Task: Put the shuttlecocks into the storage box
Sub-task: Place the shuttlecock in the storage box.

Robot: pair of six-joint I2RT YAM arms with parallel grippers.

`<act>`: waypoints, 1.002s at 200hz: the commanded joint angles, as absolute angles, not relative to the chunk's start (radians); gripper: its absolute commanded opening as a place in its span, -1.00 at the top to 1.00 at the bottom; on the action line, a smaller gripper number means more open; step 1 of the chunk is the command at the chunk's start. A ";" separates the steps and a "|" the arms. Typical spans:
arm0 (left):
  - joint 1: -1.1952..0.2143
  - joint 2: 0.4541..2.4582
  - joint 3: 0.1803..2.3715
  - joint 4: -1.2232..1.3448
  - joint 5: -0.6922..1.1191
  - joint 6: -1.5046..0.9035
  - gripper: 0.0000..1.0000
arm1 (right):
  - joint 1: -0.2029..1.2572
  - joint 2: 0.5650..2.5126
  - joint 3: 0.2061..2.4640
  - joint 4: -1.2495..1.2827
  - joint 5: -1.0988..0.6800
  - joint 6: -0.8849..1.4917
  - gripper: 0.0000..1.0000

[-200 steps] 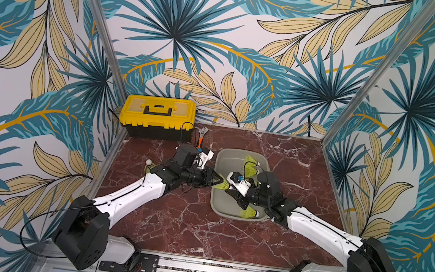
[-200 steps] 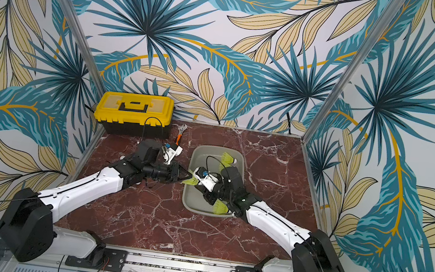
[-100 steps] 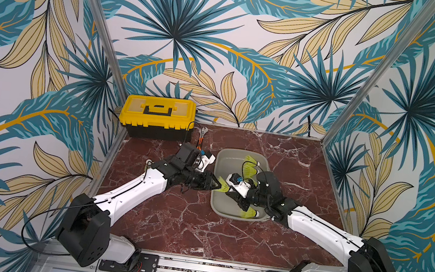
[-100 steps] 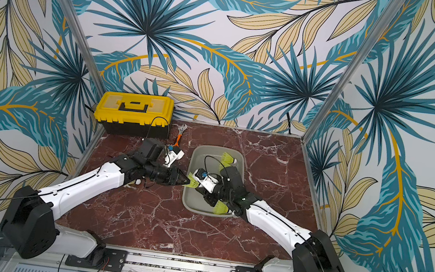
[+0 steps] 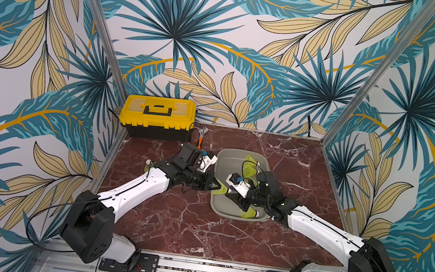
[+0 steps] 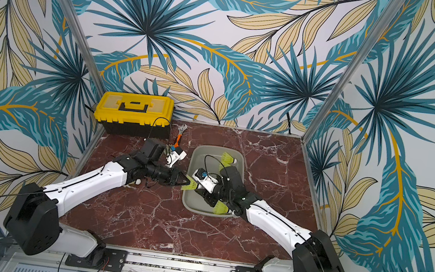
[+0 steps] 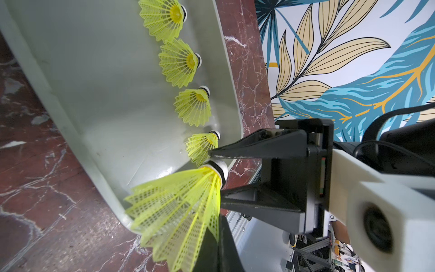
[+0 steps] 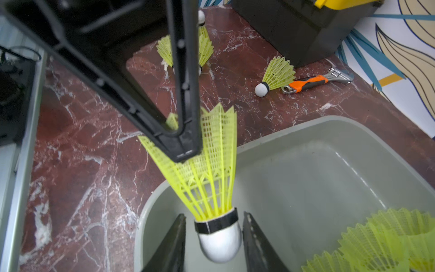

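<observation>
One neon yellow-green shuttlecock (image 8: 211, 164) hangs over the left edge of the grey storage box (image 5: 237, 151), between my two grippers. My left gripper (image 8: 186, 153) is shut on its skirt (image 7: 179, 212). My right gripper (image 8: 214, 215) is open around its white tip, with a gap on each side. In both top views the grippers meet tip to tip (image 5: 213, 186) (image 6: 199, 187). Several shuttlecocks (image 7: 194, 106) lie in a row along the right wall inside the box (image 7: 94, 94). Four loose shuttlecocks (image 8: 275, 75) (image 8: 204, 42) lie on the table left of the box.
The yellow-lidded black toolbox (image 5: 158, 117) stands at the back left. An orange-handled wrench (image 8: 313, 82) lies beside it, touching one loose shuttlecock. Papered walls enclose the dark red marble table (image 5: 183, 224) on three sides, and a metal rail runs along its front.
My left gripper has closed on the shuttlecock's skirt. My right gripper, shut on the white tip before, has opened off it. Both arms have stayed nearly in place.
</observation>
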State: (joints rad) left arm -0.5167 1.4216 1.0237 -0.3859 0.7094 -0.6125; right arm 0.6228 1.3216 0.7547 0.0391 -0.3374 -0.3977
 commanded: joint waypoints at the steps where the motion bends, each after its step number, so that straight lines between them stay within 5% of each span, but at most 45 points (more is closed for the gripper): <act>1: -0.518 1.430 1.045 -0.286 0.695 -0.657 1.00 | 0.625 1.279 0.711 0.108 -0.274 -0.350 -0.08; 88: -0.511 1.616 1.157 -0.160 0.600 -0.693 1.00 | 0.625 0.932 0.503 0.161 0.104 -0.208 -0.33; 200: -0.479 1.937 1.473 -0.268 0.567 -0.483 1.00 | 0.625 0.617 0.399 0.042 0.265 -0.153 -0.36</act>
